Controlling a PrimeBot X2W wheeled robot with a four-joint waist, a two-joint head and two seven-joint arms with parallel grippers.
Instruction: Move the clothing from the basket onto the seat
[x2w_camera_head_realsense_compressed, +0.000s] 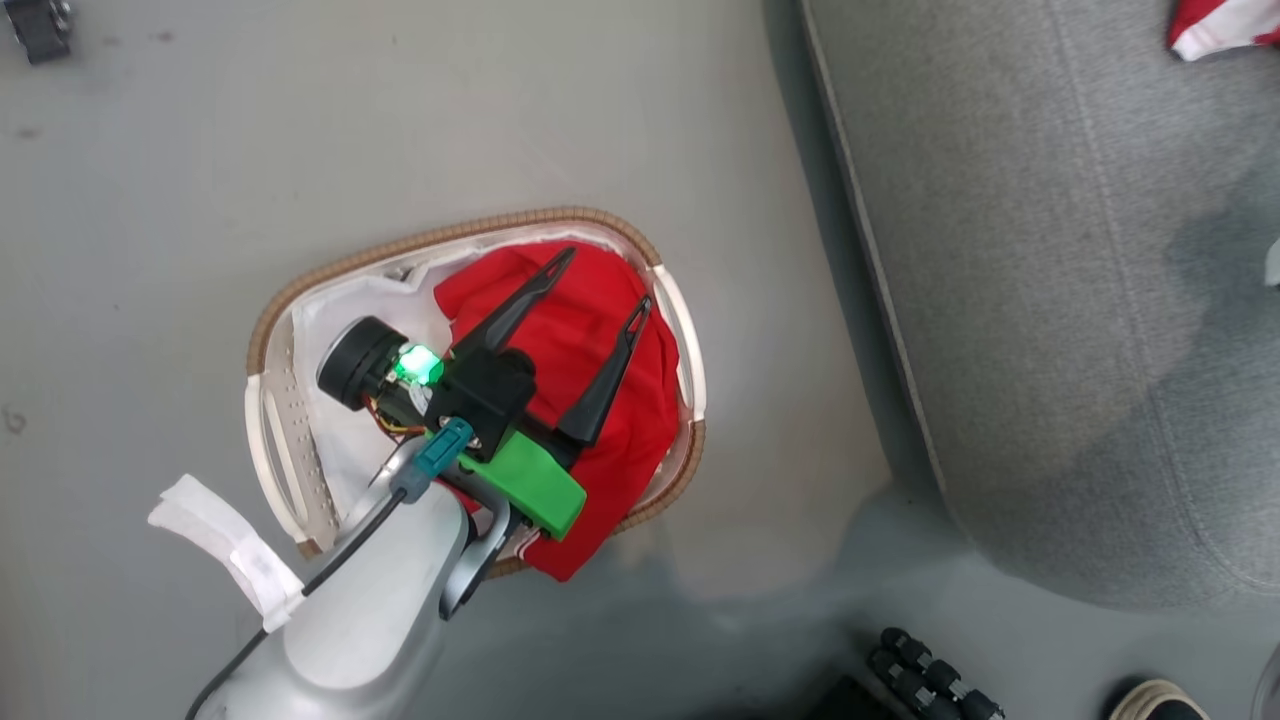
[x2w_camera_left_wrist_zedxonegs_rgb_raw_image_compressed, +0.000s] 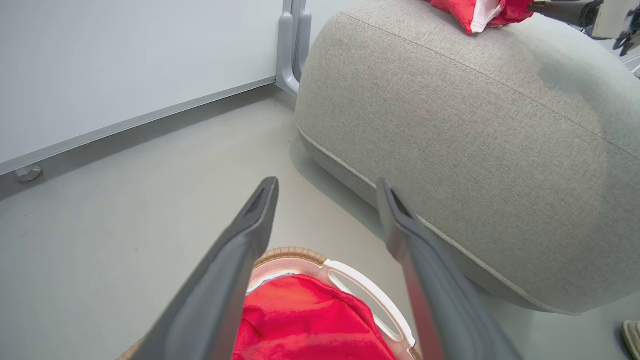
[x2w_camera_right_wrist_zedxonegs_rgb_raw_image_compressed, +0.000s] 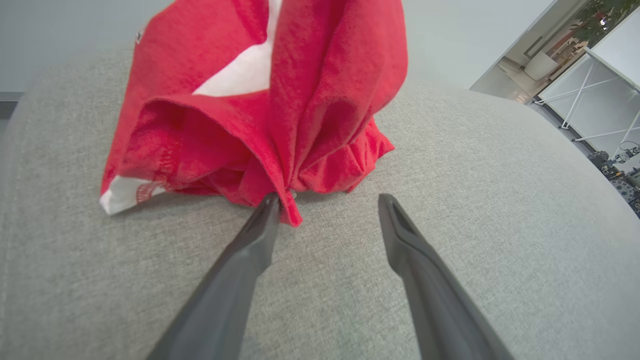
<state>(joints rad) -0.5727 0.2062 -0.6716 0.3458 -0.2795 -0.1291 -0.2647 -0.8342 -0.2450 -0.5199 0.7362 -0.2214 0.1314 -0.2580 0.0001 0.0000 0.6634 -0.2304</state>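
We observed left jaws spread over red clothing in basket, head view centre. Right jaws spread above seat, one fingertip touching red-white garment, upper frame.

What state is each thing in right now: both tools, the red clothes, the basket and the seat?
Left tool, open, above the basket.
Right tool, open, one finger touching a fold of cloth.
Red garment in basket, crumpled, not gripped.
Red garment on seat, bunched up, not gripped.
Basket, upright on the floor, holding one garment.
Seat, bearing one garment.
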